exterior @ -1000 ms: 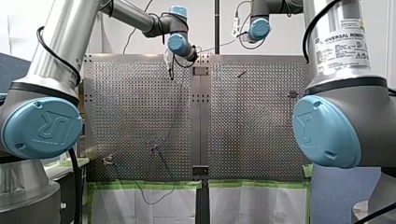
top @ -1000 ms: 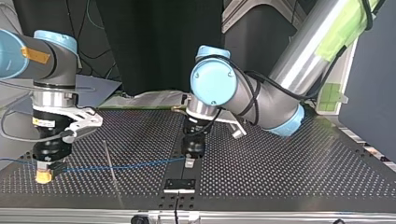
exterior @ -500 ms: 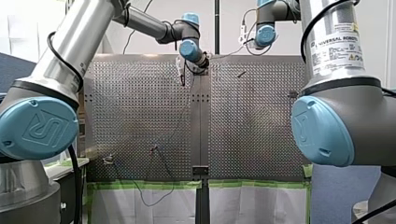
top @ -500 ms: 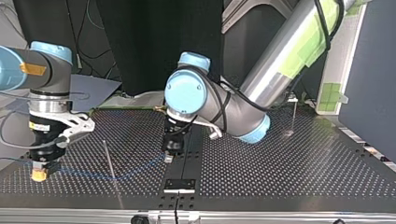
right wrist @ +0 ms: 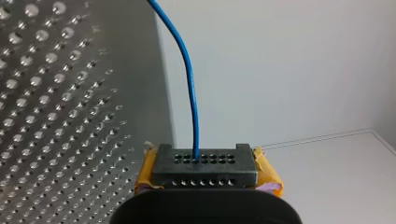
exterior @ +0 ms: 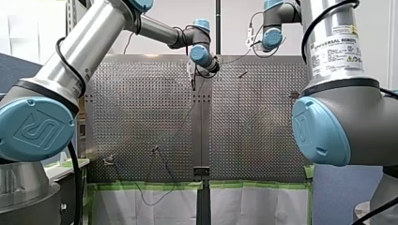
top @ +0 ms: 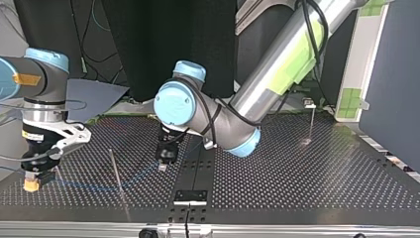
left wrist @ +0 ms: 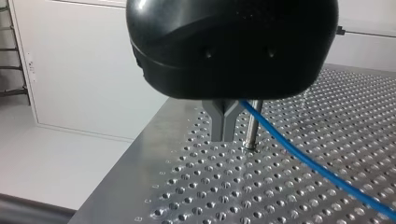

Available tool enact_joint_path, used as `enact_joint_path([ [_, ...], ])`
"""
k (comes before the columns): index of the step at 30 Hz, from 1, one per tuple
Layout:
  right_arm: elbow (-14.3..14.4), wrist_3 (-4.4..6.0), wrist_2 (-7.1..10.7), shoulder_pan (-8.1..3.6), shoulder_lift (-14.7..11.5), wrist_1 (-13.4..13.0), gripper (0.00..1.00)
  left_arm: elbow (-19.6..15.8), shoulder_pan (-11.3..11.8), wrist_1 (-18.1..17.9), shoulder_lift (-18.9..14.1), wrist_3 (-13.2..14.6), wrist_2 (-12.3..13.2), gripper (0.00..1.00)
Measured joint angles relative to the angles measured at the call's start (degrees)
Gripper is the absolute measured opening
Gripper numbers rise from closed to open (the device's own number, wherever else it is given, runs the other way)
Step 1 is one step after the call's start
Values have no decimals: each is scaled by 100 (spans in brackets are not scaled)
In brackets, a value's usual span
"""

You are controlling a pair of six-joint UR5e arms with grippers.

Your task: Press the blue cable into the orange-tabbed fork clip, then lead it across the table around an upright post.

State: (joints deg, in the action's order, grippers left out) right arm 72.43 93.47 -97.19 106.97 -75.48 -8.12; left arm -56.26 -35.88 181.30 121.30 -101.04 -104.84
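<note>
The blue cable (top: 99,187) hangs in a slack curve between my two grippers in the top view. My left gripper (top: 162,166) is shut on one part of it near the table's middle seam; in the left wrist view the cable (left wrist: 317,170) leaves the shut metal fingers (left wrist: 224,139). My right gripper (top: 31,184), with yellow pads, is shut on the cable (right wrist: 189,79) at the top view's left edge. A thin upright post (top: 118,176) stands between the two grippers. In the front view the cable runs down to a small clip (exterior: 155,150).
A metal post (left wrist: 252,126) stands just beyond my left fingers. Another post (top: 311,121) rises at the top view's right. A second small clip (exterior: 109,161) sits near the front view's lower left. A black plate (top: 190,196) lies on the seam near the table edge (top: 247,229).
My left gripper has carried the cable toward the top view's left, and the cable sags more. My right gripper has shifted slightly left as well.
</note>
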Motion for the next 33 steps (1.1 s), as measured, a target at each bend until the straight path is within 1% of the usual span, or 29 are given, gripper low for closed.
enact_joint_path([
  [5, 33, 21, 4, -39, 54, 0, 0, 245, -32, 120, 192, -15, 15, 0],
  [12, 136, 20, -3, -127, 68, -19, 0, 576, -42, 166, 304, -32, 8, 0],
  [22, 170, 33, 6, -187, 79, -21, 0, 1056, -77, 222, 468, -26, 38, 0],
  [26, 175, 38, 6, -201, 88, -23, 0, 1266, -136, 292, 648, 36, 41, 0],
  [29, 189, 40, 9, -204, 99, -24, 0, 1274, -149, 249, 798, 54, 41, 0],
  [33, 211, 41, 9, -206, 118, -30, 0, 1129, -135, 86, 892, 42, 43, 0],
])
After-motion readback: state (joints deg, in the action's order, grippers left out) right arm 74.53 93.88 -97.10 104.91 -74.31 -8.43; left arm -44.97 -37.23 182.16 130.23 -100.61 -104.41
